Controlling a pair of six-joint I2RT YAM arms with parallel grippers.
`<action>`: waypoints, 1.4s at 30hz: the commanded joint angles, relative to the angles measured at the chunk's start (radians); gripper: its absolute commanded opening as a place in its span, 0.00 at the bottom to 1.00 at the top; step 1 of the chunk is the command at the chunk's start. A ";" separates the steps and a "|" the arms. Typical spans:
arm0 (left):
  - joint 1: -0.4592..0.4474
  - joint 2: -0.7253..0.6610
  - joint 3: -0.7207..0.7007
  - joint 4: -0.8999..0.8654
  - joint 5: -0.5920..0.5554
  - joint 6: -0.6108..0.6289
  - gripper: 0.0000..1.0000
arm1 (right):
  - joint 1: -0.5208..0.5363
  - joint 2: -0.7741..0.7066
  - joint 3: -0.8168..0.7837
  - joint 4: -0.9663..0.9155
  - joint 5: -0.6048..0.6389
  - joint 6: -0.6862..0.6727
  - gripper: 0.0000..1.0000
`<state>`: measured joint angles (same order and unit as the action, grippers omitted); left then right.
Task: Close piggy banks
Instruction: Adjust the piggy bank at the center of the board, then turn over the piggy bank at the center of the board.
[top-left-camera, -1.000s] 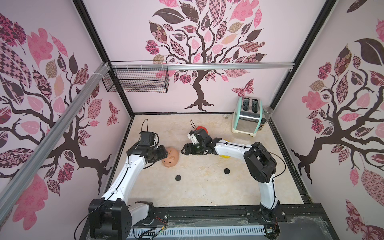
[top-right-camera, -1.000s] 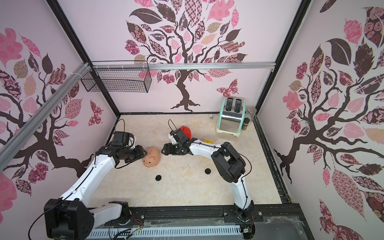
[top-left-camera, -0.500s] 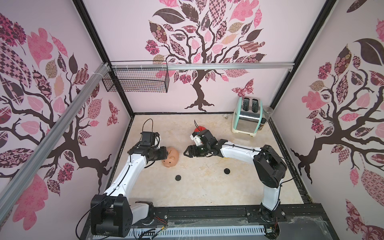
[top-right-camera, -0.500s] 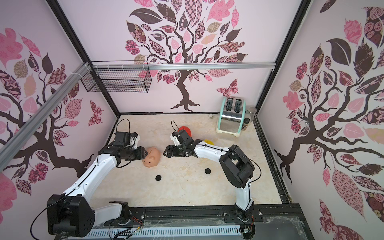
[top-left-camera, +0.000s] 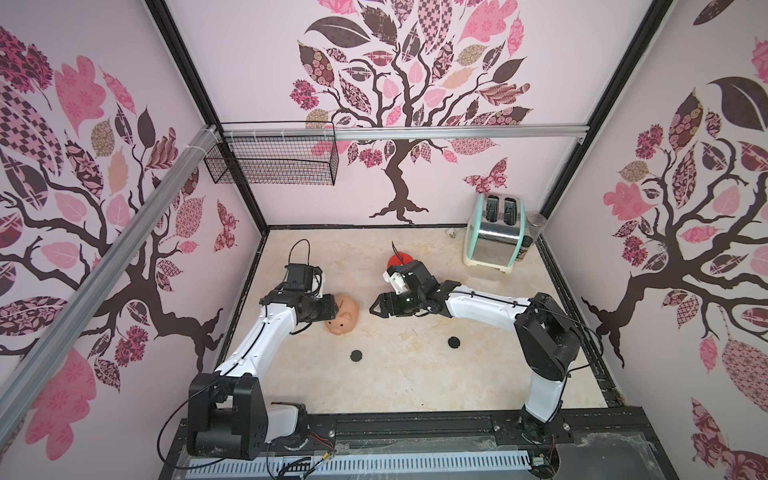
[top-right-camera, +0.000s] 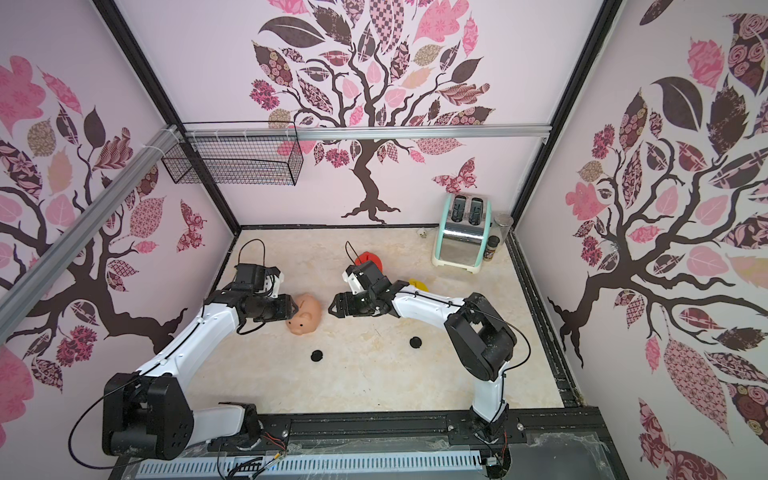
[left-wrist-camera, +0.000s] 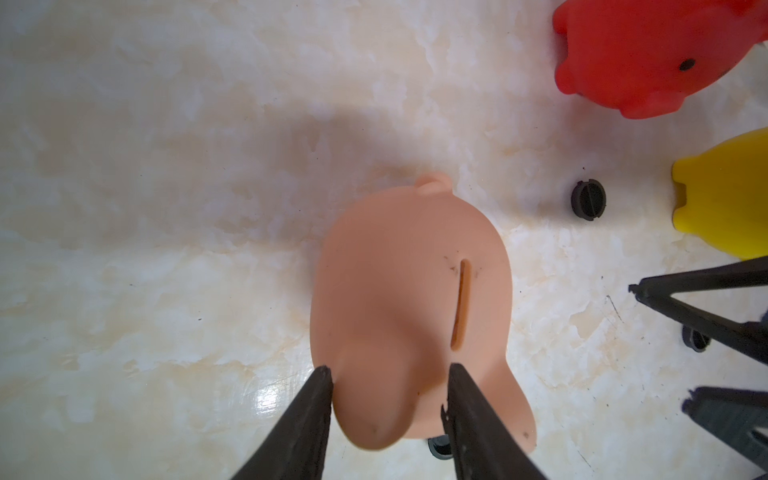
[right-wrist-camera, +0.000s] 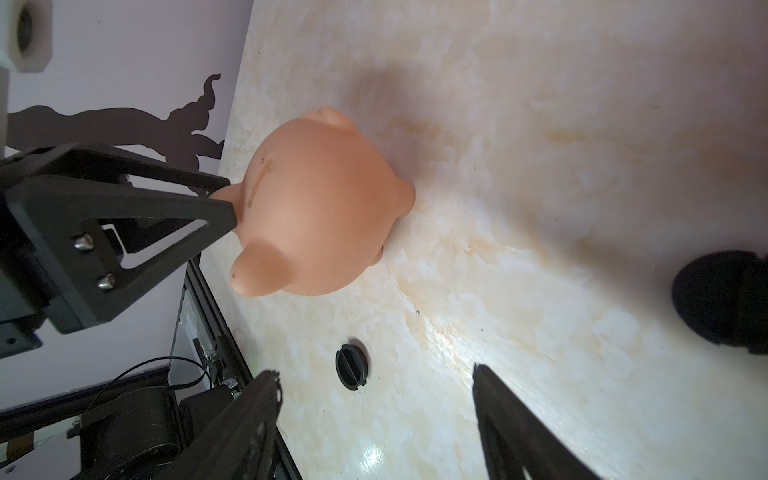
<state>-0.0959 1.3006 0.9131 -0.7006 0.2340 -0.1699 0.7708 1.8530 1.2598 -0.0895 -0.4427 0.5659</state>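
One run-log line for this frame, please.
left gripper: part open over peach pig | right gripper: open, empty, apart from pig | three black plugs: loose on table

Bright, even light; soft shadows, glare on the tabletop (left-wrist-camera: 266, 399), wide-angle edge bending.

From where I stood, the left gripper (right-wrist-camera: 230, 198) hovered part open over the peach-pink pig (right-wrist-camera: 320, 203) on the marbled tabletop (right-wrist-camera: 540, 124), a black plug (right-wrist-camera: 352, 364) lay nearby, and the right gripper (right-wrist-camera: 376, 378) gaped empty.

A smooth peach-pink plastic piggy bank (left-wrist-camera: 411, 299) is pictured on a glossy marble-look surface (left-wrist-camera: 166, 208); the toaster (top-left-camera: 494, 237) is clad in shiny metal.
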 joint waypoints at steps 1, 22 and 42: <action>0.001 0.006 0.010 -0.030 0.064 -0.021 0.47 | 0.000 -0.021 -0.006 -0.009 -0.009 -0.017 0.76; -0.059 -0.001 -0.013 -0.062 0.119 -0.148 0.45 | -0.001 -0.032 -0.004 -0.030 0.013 -0.034 0.76; -0.055 0.032 -0.036 -0.079 0.077 -0.183 0.27 | 0.001 0.008 0.018 -0.006 -0.042 0.018 0.76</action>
<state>-0.1509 1.3079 0.9100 -0.7650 0.3435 -0.3447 0.7708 1.8530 1.2495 -0.0971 -0.4541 0.5587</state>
